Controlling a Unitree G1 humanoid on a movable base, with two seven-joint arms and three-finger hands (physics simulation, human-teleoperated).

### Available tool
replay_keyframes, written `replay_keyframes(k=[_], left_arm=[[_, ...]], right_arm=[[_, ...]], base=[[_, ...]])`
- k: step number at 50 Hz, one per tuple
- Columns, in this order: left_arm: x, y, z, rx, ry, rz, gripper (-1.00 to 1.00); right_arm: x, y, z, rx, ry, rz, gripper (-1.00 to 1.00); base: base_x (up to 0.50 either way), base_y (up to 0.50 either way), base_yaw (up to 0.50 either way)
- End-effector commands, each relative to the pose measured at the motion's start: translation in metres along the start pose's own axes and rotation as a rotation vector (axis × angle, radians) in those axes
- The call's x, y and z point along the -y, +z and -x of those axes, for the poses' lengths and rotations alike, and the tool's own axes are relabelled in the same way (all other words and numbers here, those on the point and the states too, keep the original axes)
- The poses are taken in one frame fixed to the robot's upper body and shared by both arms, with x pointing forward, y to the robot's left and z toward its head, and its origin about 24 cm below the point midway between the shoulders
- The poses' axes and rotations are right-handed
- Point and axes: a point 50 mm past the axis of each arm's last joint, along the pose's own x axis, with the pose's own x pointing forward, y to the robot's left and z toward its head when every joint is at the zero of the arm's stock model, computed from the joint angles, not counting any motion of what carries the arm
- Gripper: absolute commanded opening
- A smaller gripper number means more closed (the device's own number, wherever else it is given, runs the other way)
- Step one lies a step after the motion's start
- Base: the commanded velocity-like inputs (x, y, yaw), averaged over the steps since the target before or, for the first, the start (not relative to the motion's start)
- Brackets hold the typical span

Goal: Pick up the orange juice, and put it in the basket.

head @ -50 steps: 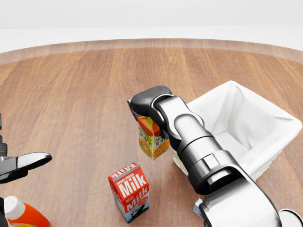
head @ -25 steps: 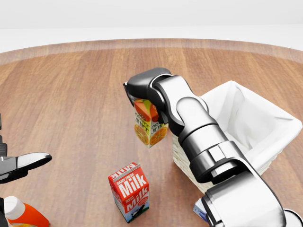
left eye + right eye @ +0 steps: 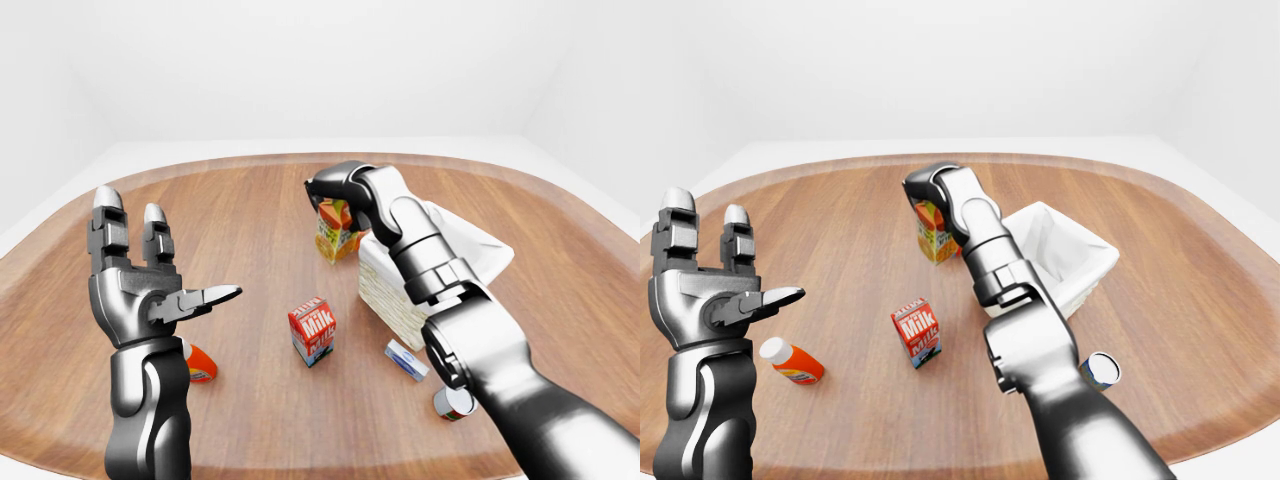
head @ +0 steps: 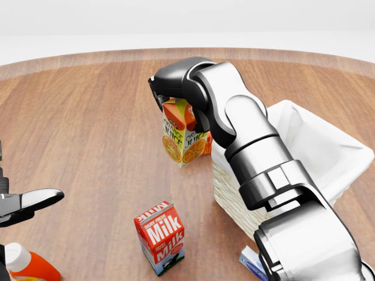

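While the right hand (image 4: 170, 88) grips the juice (image 4: 183, 134) by its top, the carton hangs tilted above the tabletop, just beside the left wall of the basket (image 4: 319, 137) in the head view and not yet over its rim. To do this step well, the carton likely needs to rise enough to clear the rim, travel sideways until it sits over the white lining, and only then be let go, with the grip kept firm since the carton leans. The left hand (image 3: 140, 285) stands idle near the table's left edge, fingers spread and holding nothing. The right hand's fingers are mostly hidden behind the wrist and the carton, so how they wrap it cannot be made out. The forearm covers part of the basket's near wall. The milk (image 4: 160, 237) stands clear of the path.
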Motion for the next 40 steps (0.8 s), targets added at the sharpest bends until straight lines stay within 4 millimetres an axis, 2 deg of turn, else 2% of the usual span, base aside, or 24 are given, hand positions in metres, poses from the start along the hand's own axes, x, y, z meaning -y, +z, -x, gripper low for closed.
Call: replay_keyframes(k=[1,19,25,40], left_arm=[[0.0,0.0,0.0,0.0,0.0,0.0,1.0],[-0.001,0.001,-0.001,0.005,0.004,0.01,1.0],[0.0,0.001,-0.001,0.003,0.004,0.01,1.0],[0.0,0.0,-0.001,0.002,0.004,0.01,1.0]], right_arm=[[0.022,-0.003,0.012,-0.014,-0.076,0.015,-1.0],[0.046,-0.012,0.029,-0.017,-0.186,0.003,-1.0],[0.06,-0.019,0.039,-0.02,-0.241,-0.009,-1.0],[0.062,-0.039,0.049,-0.059,-0.277,-0.028,-1.0]], base=[[0.0,0.0,0.0],[0.0,0.0,0.0],[0.0,0.0,0.0],[0.0,0.0,0.0]])
